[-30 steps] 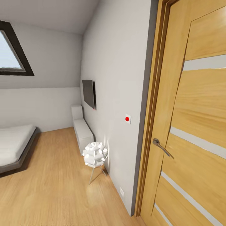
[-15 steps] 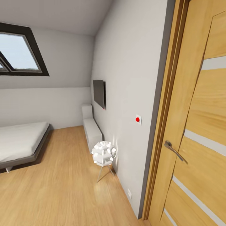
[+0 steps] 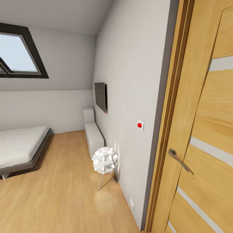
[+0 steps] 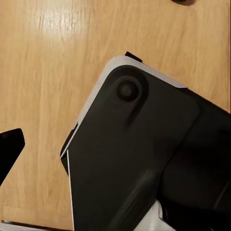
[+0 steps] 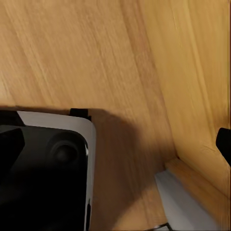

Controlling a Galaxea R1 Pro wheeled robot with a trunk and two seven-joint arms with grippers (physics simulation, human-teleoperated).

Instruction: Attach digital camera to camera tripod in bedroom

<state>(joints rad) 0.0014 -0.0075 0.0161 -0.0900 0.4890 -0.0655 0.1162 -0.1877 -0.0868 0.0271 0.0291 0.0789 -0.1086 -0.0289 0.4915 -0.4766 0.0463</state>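
Note:
The digital camera and the camera tripod are out of view. The head view looks past a door frame into the bedroom, with its light wood floor (image 3: 58, 194) and a grey bed (image 3: 19, 147) at the left. In the left wrist view, one black fingertip (image 4: 9, 149) of my left gripper (image 4: 115, 159) sits at the picture's edge, above the robot's dark base (image 4: 139, 154) and the floor. In the right wrist view, a fingertip (image 5: 224, 144) of my right gripper (image 5: 115, 144) is also at the edge. Both grippers are open and hold nothing.
A wooden door (image 3: 207, 123) with a metal handle (image 3: 178, 159) stands close at the right, and its frame meets a grey wall (image 3: 129, 74). Along that wall are a red-dot switch (image 3: 139, 125), a dark screen (image 3: 101, 96), a white bench (image 3: 93, 134) and a spiky white lamp (image 3: 104, 160) on thin legs.
The whole head view has shifted. The lamp, switch and door handle sit further right than a second ago, then slip slightly back left. That is the camera moving, not the things.

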